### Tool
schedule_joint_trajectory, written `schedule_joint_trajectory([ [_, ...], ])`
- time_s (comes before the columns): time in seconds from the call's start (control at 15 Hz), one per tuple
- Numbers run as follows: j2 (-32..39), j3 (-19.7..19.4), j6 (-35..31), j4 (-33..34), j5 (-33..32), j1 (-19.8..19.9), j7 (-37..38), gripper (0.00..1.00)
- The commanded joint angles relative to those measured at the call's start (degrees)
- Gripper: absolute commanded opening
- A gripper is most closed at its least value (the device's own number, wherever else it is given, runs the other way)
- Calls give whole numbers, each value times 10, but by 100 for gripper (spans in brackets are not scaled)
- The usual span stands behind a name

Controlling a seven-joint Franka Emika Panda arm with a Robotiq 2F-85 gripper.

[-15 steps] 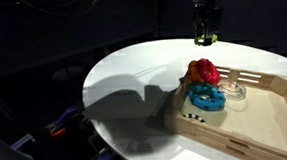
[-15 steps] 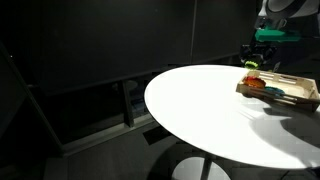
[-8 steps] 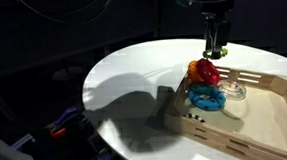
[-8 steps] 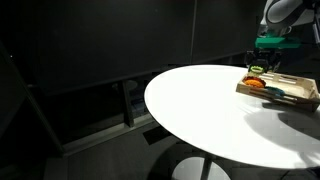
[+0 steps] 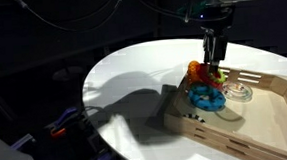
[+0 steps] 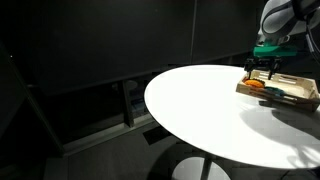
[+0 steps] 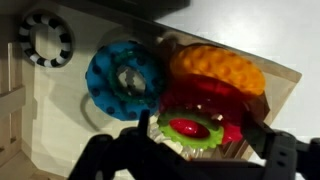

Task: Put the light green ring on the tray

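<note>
In the wrist view the light green ring (image 7: pixel 190 128) lies flat on a red ring (image 7: pixel 205 100) in a corner of the wooden tray (image 7: pixel 60 110). My gripper (image 7: pixel 200 145) is right over it. The jaws stand open, one finger on each side of the ring, with a gap showing on the right. A blue ring (image 7: pixel 125 78) and an orange ring (image 7: pixel 218 68) lie beside it. In both exterior views the gripper (image 5: pixel 215 58) (image 6: pixel 262 68) hangs low over the ring pile (image 5: pixel 206 84) at a corner of the tray (image 5: pixel 269 82) (image 6: pixel 292 96).
A black-and-white ring (image 7: pixel 45 40) lies in the tray apart from the pile. A clear round object (image 5: pixel 238 92) lies in the tray beside the rings. The tray sits at one side of a round white table (image 5: pixel 133 76) in dark surroundings.
The gripper has come down from high above the table's far side and now sits low over the ring pile in the tray corner.
</note>
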State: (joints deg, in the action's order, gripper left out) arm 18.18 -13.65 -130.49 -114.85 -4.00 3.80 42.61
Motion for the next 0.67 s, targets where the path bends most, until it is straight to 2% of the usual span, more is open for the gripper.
schedule_joint_trajectory([
  [0.0,5,18,42,16,35,13,-35,100],
  [0.33,-26,42,109,11,101,21,-161,100],
  [0.6,-59,49,179,10,99,15,-235,100],
])
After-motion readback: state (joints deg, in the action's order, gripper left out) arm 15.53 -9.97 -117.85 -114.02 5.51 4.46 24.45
